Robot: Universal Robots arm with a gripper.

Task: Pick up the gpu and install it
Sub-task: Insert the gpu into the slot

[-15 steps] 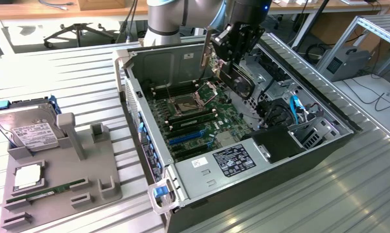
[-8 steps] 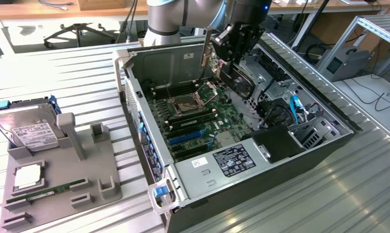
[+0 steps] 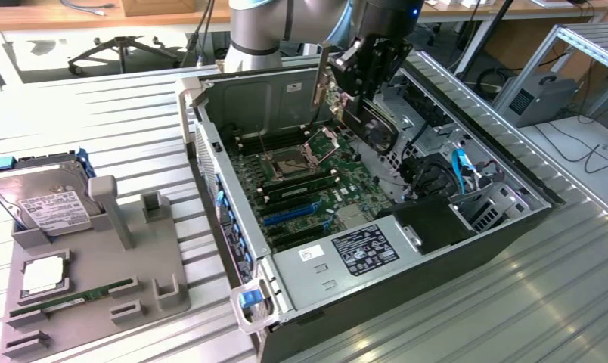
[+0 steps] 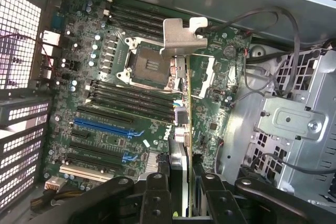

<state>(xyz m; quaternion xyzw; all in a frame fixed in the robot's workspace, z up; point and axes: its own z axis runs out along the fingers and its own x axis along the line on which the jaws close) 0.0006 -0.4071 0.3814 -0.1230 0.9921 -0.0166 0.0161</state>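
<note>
While in claw (image 4: 185, 179), gpu (image 4: 181, 39) above motherboard (image 4: 107, 129).

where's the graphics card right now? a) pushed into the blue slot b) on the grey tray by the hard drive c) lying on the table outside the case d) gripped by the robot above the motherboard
d: the gripper is clamped on the graphics card, which hangs edge-on above the motherboard.

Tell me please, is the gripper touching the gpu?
Touching. In the wrist view the gripper has its fingers pressed on both faces of the gpu, which is seen edge-on over the motherboard.
</note>
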